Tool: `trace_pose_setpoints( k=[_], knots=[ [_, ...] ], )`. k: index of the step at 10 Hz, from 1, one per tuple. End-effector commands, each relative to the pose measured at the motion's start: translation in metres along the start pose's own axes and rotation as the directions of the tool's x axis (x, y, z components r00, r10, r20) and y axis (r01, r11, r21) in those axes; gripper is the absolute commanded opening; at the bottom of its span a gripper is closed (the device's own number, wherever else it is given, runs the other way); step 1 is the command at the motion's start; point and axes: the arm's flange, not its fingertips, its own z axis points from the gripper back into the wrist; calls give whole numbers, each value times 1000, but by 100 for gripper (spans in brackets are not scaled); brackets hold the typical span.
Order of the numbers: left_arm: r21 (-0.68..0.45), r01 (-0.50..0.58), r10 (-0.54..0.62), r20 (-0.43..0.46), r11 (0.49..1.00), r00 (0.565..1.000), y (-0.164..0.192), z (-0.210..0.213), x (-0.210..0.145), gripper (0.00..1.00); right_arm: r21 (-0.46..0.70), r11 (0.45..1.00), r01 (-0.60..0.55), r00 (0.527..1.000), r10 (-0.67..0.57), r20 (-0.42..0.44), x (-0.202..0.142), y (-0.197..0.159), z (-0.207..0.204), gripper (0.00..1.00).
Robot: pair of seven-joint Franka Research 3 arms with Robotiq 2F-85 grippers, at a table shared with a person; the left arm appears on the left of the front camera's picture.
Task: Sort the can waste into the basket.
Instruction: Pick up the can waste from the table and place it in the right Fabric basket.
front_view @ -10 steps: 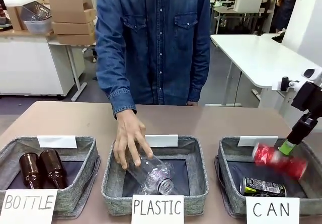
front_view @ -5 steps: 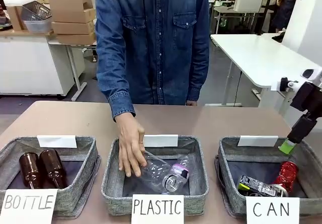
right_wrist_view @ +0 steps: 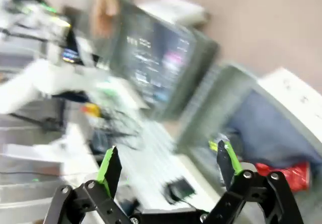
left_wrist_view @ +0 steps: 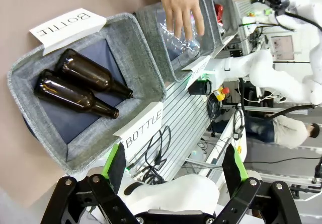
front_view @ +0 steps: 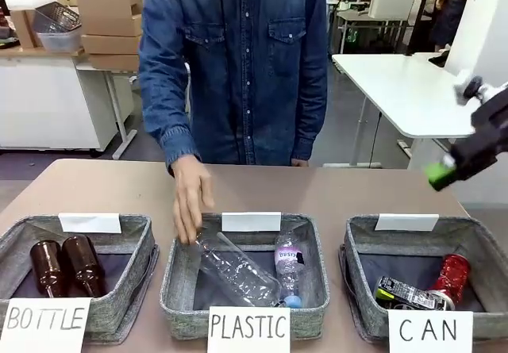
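The red can leans in the right end of the grey basket marked "CAN". The black can lies beside it on the dark floor. My right gripper hangs high above the basket's far right corner, apart from both cans. In the blurred right wrist view its gripper stands open with nothing between the fingers. The red can and the basket's wall show below. My left gripper is open and empty, off the table's edge near the "BOTTLE" bin.
The middle bin marked "PLASTIC" holds clear bottles; a person's hand hovers at its far left corner. The left bin marked "BOTTLE" holds two brown glass bottles. Bare table lies behind the bins.
The red can left my right gripper and dropped into the basket. That gripper opened and rose up and away. The person's hand let go of a plastic bottle and drew back.
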Motion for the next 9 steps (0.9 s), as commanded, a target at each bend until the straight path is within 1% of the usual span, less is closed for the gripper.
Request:
trace_pose_setpoints(
  k=[1,2,3,4,9],
  knots=[
    [6,16,-16,-4,1000,1000,1,2,-3,100,591,795,138,909,-339,244,9,-8,10,100],
    [6,16,-16,-4,1000,1000,1,2,-3,100,663,739,121,889,-377,258,9,-11,13,100],
    [6,16,-16,-4,1000,1000,1,2,-3,100,668,732,137,856,-427,292,9,-16,15,100],
    [6,16,-16,-4,1000,1000,1,2,-3,100,297,953,66,988,-103,111,7,-1,14,100],
    [6,16,-16,-4,1000,1000,1,2,-3,100,297,953,66,988,-103,111,7,-1,14,100]
  ],
)
